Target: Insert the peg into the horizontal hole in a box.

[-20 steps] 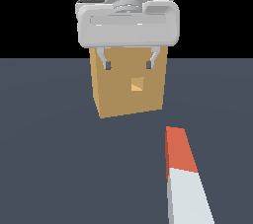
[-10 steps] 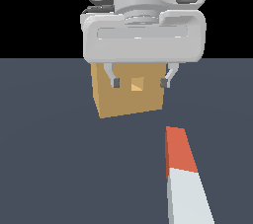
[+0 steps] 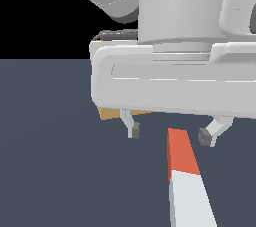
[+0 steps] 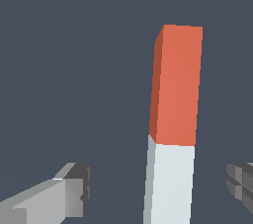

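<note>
The gripper (image 3: 170, 135) fills the upper right of the exterior view, its two fingers spread wide and holding nothing. The peg (image 3: 186, 181) lies flat on the dark floor (image 3: 55, 161) at the lower right, orange-red end pointing away, its pale grey part running off the bottom edge. The peg's tip sits between the fingertips. Only a tan sliver of the box (image 3: 107, 113) shows below the gripper body, left of centre; the hole is hidden.

Exterior view low, close behind arm; wrist view looks down; both share peg (image 3: 183, 171).
</note>
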`<state>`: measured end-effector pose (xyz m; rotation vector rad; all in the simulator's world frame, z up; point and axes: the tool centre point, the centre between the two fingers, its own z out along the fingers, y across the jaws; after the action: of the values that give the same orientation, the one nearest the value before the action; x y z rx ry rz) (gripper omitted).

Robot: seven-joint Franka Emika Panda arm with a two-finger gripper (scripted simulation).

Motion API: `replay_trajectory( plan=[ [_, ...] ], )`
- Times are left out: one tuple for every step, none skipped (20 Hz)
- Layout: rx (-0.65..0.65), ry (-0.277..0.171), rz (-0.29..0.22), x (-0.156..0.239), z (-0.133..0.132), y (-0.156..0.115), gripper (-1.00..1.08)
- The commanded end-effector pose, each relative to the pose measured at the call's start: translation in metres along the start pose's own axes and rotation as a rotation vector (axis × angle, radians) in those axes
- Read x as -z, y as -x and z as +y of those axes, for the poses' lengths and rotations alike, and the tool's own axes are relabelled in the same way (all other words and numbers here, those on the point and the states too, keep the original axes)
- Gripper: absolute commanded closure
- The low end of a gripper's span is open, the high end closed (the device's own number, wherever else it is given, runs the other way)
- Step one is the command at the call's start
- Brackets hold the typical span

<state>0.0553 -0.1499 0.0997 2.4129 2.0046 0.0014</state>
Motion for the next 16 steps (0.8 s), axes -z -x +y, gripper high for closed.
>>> replay_trajectory(
  plan=[
    [-0.02, -0.001, 0.001, -0.01, 0.009, 0.016, -0.92],
    [-0.027, -0.001, 0.001, -0.013, 0.011, 0.022, -0.92],
    [-0.033, -0.002, 0.001, -0.016, 0.014, 0.027, -0.92],
    [-0.039, -0.002, 0.001, -0.019, 0.016, 0.031, -0.92],
    [-0.044, -0.002, 0.002, -0.021, 0.018, 0.035, -0.92],
    [-0.048, -0.003, 0.002, -0.023, 0.02, 0.039, -0.92],
    [-0.052, -0.003, 0.002, -0.025, 0.021, 0.042, -0.92],
    [-0.056, -0.003, 0.002, -0.026, 0.022, 0.044, -0.92],
    [-0.059, -0.004, 0.002, -0.028, 0.023, 0.047, -0.92],
    [-0.061, -0.004, 0.002, -0.029, 0.024, 0.048, -0.92],
    [-0.063, -0.004, 0.002, -0.029, 0.025, 0.05, -0.92],
    [-0.064, -0.004, 0.002, -0.03, 0.026, 0.051, -0.92],
    [-0.065, -0.004, 0.002, -0.03, 0.026, 0.051, -0.92],
    [-0.065, -0.004, 0.002, -0.03, 0.026, 0.051, -0.92],
    [-0.065, -0.004, 0.002, -0.03, 0.026, 0.051, -0.92],
    [-0.065, -0.005, 0.002, -0.03, 0.025, 0.052, -0.92]
  ],
)
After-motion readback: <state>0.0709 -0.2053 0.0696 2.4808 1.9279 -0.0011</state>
